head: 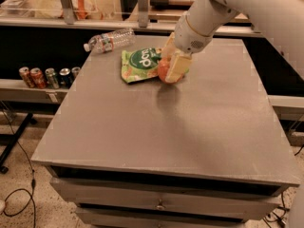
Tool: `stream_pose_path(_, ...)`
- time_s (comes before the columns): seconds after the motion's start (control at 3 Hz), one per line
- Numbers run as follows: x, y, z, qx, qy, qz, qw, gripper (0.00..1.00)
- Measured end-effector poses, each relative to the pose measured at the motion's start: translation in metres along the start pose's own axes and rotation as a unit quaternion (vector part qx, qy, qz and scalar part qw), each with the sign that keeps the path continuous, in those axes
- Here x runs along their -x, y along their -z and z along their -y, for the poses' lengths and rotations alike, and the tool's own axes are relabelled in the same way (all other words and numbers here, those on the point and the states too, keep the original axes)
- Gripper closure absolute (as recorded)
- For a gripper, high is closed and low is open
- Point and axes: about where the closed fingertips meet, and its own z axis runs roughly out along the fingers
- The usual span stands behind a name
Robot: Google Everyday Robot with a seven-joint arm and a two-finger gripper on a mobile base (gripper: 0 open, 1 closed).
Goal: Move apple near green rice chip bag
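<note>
The gripper [172, 69] is over the far part of the desk [190, 127], fingers clamped on the apple [163, 71], just beside the right edge of the green rice chip bag [138, 63]. Bare desk surface spreads in front and to the right. A water bottle [110, 40] lies near the far left edge.

Round orange-red apple [164, 71], clasped between the fingers of the claw [174, 70] over the far middle of the table [190, 127]. Light-green chip bag [139, 63], lying flat just left of the apple, its dark green round logo and white lettering facing up.
</note>
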Motion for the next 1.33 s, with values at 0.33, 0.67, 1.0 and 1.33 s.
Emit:
stream_pose_path(0.33, 0.006, -0.01, 0.006, 0.006, 0.008, -0.013, 0.9999, 1.0)
stream_pose_path(0.67, 0.01, -0.021, 0.008, 0.018, 0.013, -0.022, 0.9995, 0.82)
stream_pose_path(1.0, 0.011, -0.033, 0.008, 0.032, 0.015, -0.025, 0.999, 0.59)
stream_pose_path(1.33, 0.01, -0.042, 0.007, 0.042, 0.016, -0.025, 0.9987, 0.35)
